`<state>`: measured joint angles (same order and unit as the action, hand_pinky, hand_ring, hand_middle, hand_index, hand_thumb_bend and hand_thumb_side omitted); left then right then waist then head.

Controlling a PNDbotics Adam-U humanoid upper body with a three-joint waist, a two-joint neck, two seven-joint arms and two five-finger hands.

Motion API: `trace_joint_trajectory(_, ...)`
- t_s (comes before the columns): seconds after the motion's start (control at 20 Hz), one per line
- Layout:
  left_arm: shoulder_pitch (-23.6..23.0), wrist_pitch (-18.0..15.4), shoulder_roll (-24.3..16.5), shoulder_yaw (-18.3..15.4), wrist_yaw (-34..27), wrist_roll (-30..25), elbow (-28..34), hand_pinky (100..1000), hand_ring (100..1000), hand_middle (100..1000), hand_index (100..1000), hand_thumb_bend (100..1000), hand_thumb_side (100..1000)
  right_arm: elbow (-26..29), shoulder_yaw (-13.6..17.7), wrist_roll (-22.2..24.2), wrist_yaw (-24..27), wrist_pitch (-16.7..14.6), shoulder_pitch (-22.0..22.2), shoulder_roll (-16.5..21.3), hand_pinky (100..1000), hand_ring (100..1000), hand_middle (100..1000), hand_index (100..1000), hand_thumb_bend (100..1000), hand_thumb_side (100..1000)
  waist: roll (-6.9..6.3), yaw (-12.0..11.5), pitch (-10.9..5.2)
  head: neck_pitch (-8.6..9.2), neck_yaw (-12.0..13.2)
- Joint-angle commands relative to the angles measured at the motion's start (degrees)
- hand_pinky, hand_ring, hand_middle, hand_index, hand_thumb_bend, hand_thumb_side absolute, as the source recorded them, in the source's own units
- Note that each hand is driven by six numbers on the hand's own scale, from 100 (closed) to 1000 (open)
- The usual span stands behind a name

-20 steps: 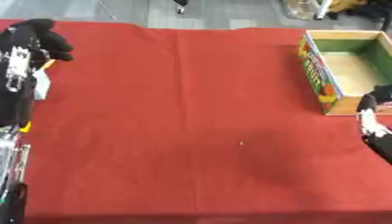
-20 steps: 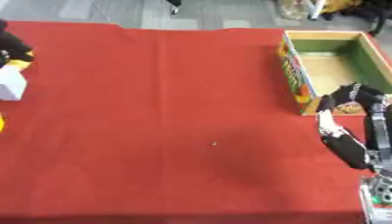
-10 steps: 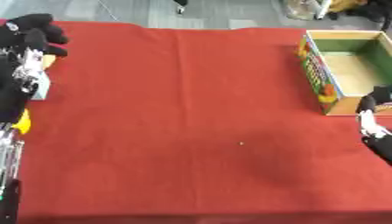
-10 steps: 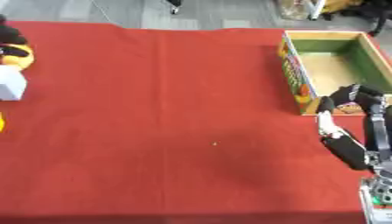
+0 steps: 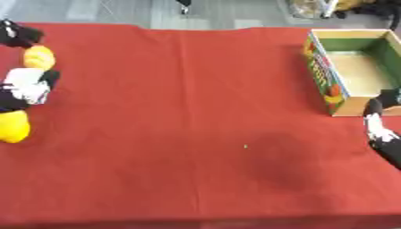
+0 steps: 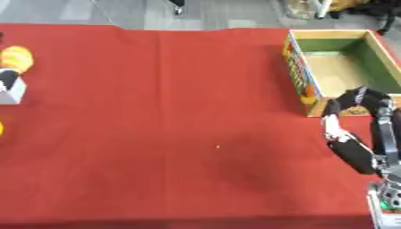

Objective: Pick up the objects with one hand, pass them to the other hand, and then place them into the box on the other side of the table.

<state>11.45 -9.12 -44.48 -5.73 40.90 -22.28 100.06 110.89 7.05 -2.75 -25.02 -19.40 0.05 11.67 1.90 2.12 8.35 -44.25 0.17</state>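
Along the table's left edge lie an orange rounded object (image 5: 39, 57), a white block (image 5: 27, 85) and a yellow rounded object (image 5: 12, 127). My left hand (image 5: 17, 35) shows only as black parts at the left edge, both above the orange object and in front of the white block. I cannot make out whether it holds the block. The open wooden box (image 6: 297, 74), green inside and holding nothing, stands at the right. My right hand (image 6: 351, 150) rests just in front of the box's near corner with relaxed, bent fingers (image 6: 362, 95) and nothing in it.
A red cloth (image 5: 196, 112) covers the whole table. Grey floor and some dark legs run along the far edge (image 5: 184, 6). The box's near corner almost touches my right hand.
My left arm has pulled back to the left and mostly out of view, uncovering the orange and yellow objects. The white block, the box and my right hand stay put.
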Motion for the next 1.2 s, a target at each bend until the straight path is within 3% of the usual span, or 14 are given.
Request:
trace_joint_trajectory(0.05,-0.1,-0.7,-4.5,-0.6,4.3,-3.1,-5.1,770,696,705,863,434,597,0.6,0.4,-0.1,-0.4,0.1,-0.1,1.6,817,518,488,460,100,470,-0.88,-0.1,-1.06,0.13,-0.3)
trace_joint_trajectory(0.45,0.8,0.6,-2.4,-1.0,7.7,-2.0,-14.3,752,684,689,845,386,571,0.5,0.1,0.2,-0.4,-0.1,0.3,1.5,818,518,487,459,100,470,-0.45,-0.2,-1.23,0.13,-0.5)
trace_joint_trajectory(0.55,1.1,0.7,-1.8,-0.6,7.9,-1.6,-16.2,748,680,686,843,353,539,0.5,0.1,0.2,-0.3,-0.2,0.3,1.5,818,518,487,459,100,470,-0.34,-0.1,-1.16,0.13,-0.5)
trace_joint_trajectory(0.6,1.3,0.8,-1.5,-0.5,8.1,-1.3,-17.1,744,676,681,837,307,462,0.5,0.1,0.3,-0.3,-0.2,0.3,1.4,818,517,487,459,100,470,-0.29,-0.1,-1.12,0.13,-0.5)
trace_joint_trajectory(0.7,1.7,1.2,-0.6,-0.4,8.3,-0.1,-18.9,732,659,664,823,257,405,0.5,0.0,0.4,-0.2,-0.3,0.3,1.3,818,518,487,459,100,470,-0.21,0.0,-1.05,0.13,-0.4)
trace_joint_trajectory(0.9,2.0,0.6,0.7,0.4,5.5,0.4,-21.1,647,541,527,698,103,182,0.5,0.0,0.5,-0.2,-0.3,0.3,1.2,818,518,487,459,100,470,-0.07,0.1,-0.96,0.13,-0.4)
trace_joint_trajectory(1.0,2.2,0.2,1.1,0.1,2.4,0.6,-20.6,571,465,443,609,100,176,0.4,0.0,0.5,-0.1,-0.3,0.3,1.2,818,518,486,459,100,470,-0.04,0.0,-0.94,0.13,-0.4)
trace_joint_trajectory(1.2,2.2,0.5,1.1,-0.9,-4.9,0.7,-17.1,560,455,429,593,100,186,0.5,-0.1,0.6,0.0,-0.4,0.2,1.4,818,518,487,459,100,470,-0.03,-0.1,-0.96,0.13,-0.4)
